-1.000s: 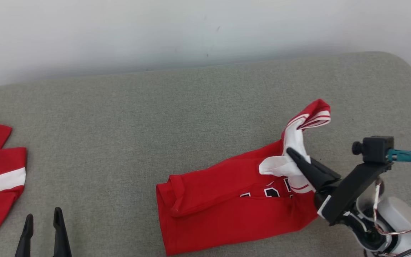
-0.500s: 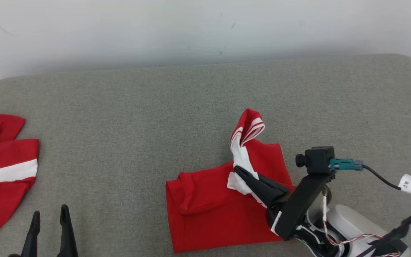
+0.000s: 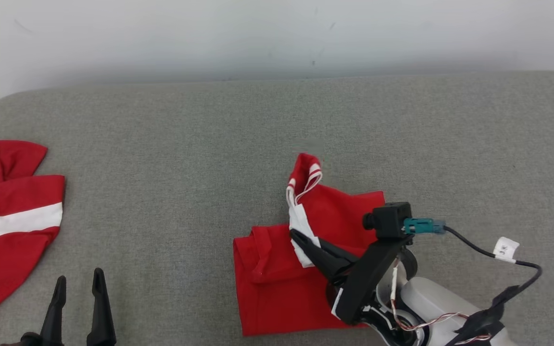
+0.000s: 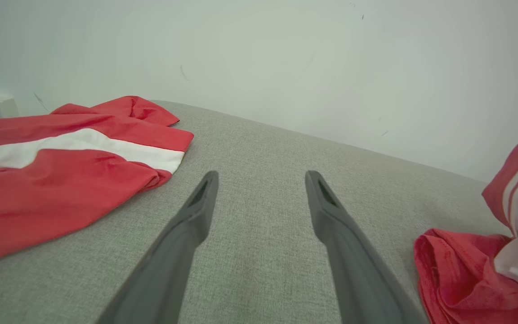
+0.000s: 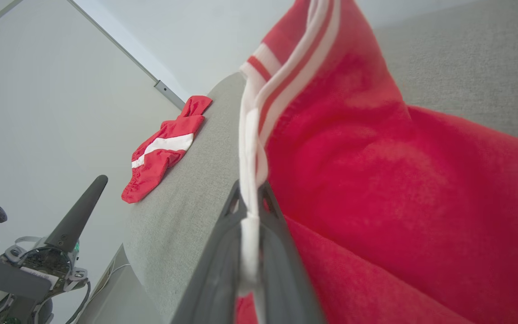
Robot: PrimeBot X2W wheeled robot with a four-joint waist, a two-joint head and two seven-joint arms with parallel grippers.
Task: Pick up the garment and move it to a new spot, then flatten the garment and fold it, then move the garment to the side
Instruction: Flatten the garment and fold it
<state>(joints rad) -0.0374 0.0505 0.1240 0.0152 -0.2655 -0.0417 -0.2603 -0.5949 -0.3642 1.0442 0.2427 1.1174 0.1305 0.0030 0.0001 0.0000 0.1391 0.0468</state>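
garment [image 3: 277, 288]: folded on grey cushion [image 3: 185, 158], centre-front (striped strap raised) | right end effector [image 3: 297, 235]: clenched on its white edge | left end effector [image 3: 79, 276]: released, fingers spread, near red-and-white cloth [image 3: 12, 216]

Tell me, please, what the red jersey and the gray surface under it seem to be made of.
The jersey: probably a thin, matte knit fabric; it creases softly and bunches limply where the shut right claw pinches it. The gray surface: apparently woven upholstery cloth, matte and slightly coarse; a fine speckled weave shows up close.
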